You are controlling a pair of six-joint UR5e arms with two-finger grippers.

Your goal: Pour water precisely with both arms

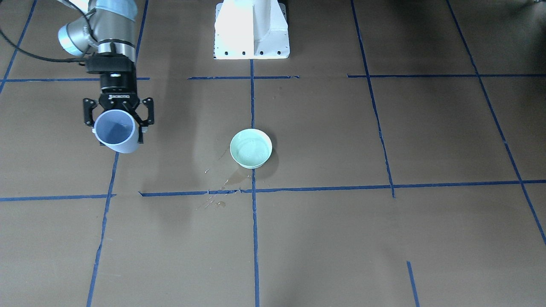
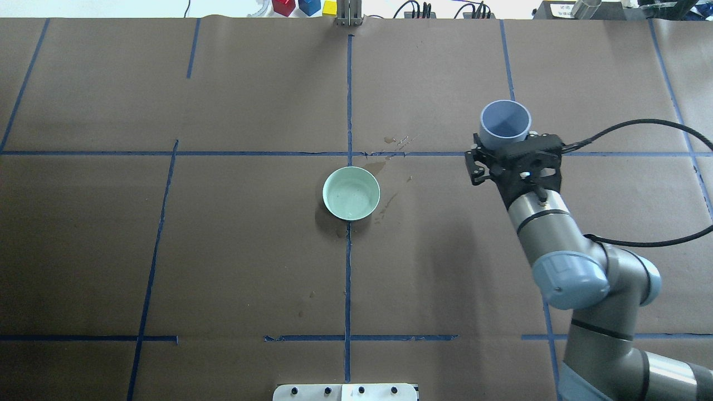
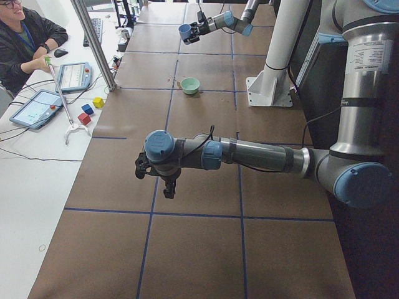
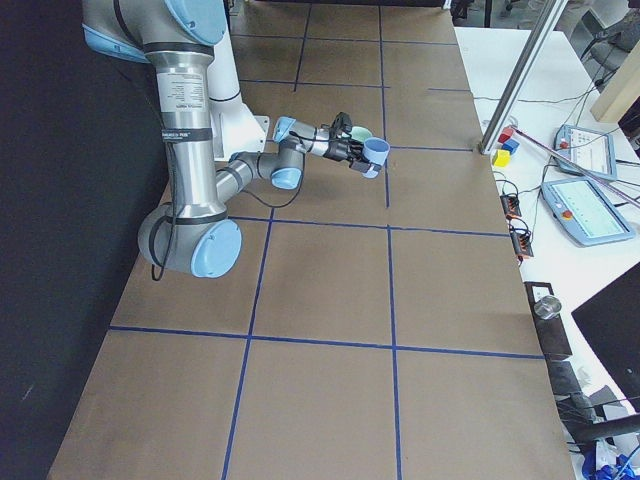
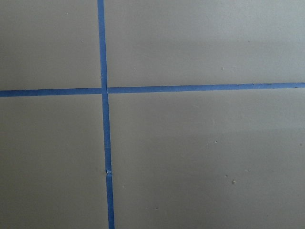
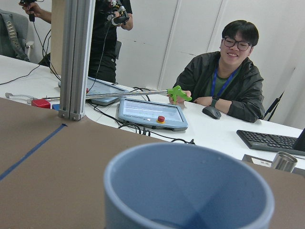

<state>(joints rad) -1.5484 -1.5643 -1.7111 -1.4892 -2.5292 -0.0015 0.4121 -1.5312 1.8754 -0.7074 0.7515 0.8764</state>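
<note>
Fingers (image 1: 147,111) of right gripper (image 1: 117,121) clamp blue cup (image 1: 114,130), well apart from green bowl (image 1: 251,148). Left gripper (image 3: 153,169): can't tell. I judge carry step after pour; next, set cup down.

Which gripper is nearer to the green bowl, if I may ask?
Right. The right gripper holds a blue cup right of the green bowl; the left gripper hangs far off along the table.

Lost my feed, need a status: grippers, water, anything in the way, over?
Right gripper shut on blue cup, tilted, apart from green bowl. Left gripper far off, state unreadable. Only spilled water between cup and bowl.
</note>
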